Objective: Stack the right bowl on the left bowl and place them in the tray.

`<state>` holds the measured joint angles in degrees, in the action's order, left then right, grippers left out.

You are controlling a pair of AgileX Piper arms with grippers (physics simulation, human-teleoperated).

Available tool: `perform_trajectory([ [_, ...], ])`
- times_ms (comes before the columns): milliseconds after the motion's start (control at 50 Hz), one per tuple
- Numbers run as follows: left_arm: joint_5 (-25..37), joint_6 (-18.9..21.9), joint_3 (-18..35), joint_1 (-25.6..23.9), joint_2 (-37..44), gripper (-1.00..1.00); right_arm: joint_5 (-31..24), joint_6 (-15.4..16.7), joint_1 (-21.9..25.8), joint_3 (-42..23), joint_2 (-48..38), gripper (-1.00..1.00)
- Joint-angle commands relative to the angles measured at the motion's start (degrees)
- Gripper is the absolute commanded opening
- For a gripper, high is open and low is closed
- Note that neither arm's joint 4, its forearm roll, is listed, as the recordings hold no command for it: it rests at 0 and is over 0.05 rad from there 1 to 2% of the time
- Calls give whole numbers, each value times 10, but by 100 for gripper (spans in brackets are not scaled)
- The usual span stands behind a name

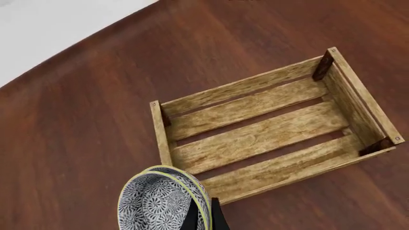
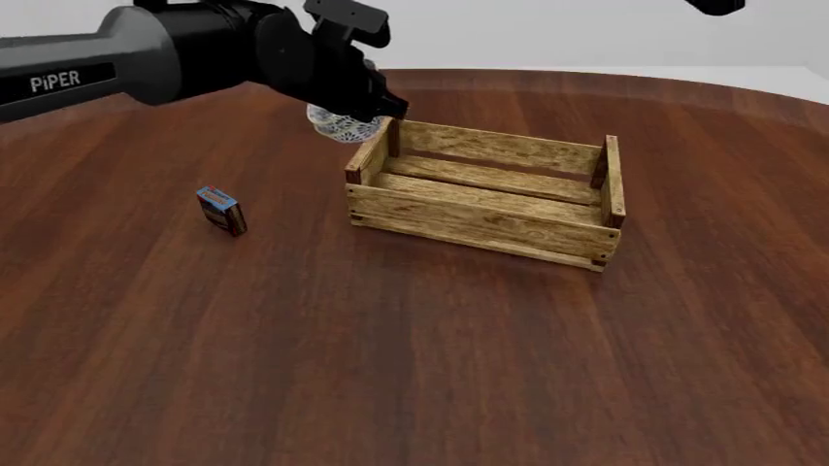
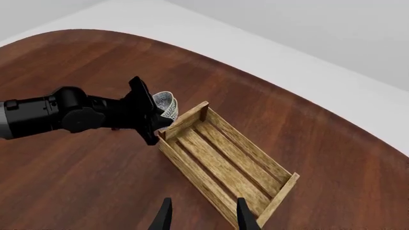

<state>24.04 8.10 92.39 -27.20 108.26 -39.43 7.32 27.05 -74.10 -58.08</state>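
Observation:
Two speckled bowls are nested together, the right bowl with its cream-yellow rim and the left bowl with a whitish rim. My left gripper is shut on their rim. In the front view the bowls hang tilted in the air at the left end of the tray, just outside its far left corner. The wooden tray has nothing in it. My right gripper is open and holds nothing, high above the tray, looking down on the bowls.
A small blue box stands on the dark wooden table, left of the tray. The left arm reaches in from the upper left. The table's rounded far edge runs behind the tray.

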Motion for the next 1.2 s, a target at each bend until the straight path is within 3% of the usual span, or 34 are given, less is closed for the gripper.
perform_trajectory([
  [20, 19, 6, 59, -23, 25, -100, 13, -11, -1, 22, 24, 100],
  [400, 33, 19, 121, -36, 81, -100, 15, -11, -13, 18, 16, 100],
  [1040, 17, 49, 167, -50, 140, -100, 9, -13, -14, 19, 22, 100],
  [1200, 27, 60, 215, -40, 183, -100, 12, -13, -14, 21, 17, 100],
])
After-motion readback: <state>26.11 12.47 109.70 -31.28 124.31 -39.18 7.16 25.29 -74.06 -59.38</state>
